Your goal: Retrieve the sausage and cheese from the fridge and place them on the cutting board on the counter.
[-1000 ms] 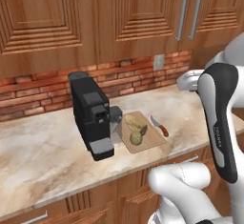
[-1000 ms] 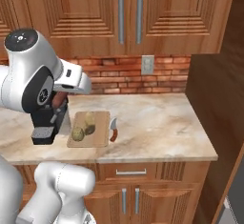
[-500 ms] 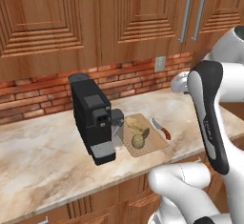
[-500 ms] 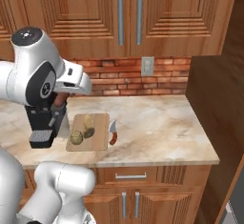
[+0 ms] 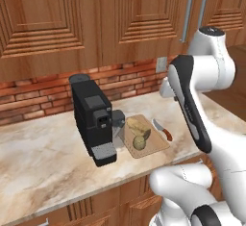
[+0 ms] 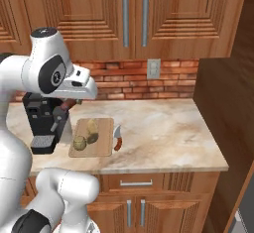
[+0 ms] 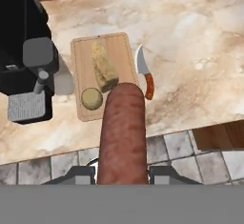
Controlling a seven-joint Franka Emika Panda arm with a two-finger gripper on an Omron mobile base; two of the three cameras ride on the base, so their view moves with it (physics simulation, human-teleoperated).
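Sausage (image 7: 122,132) sits clamped between the end effector (image 7: 122,174) fingers, held above the worktop (image 7: 190,37) edge, short of the board (image 7: 107,51). It looks firm, smooth, light, probably slippery; a grip round its middle should keep it from tipping.

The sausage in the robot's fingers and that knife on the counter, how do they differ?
The sausage is a plain reddish-brown cylinder with a rounded end; the knife has a pale curved blade and a red handle. The sausage is held up between the jaws of the gripper, while the knife lies flat on the counter beside the cutting board. The sausage looks thick and blunt, the knife thin and pointed. Both are elongated and partly reddish.
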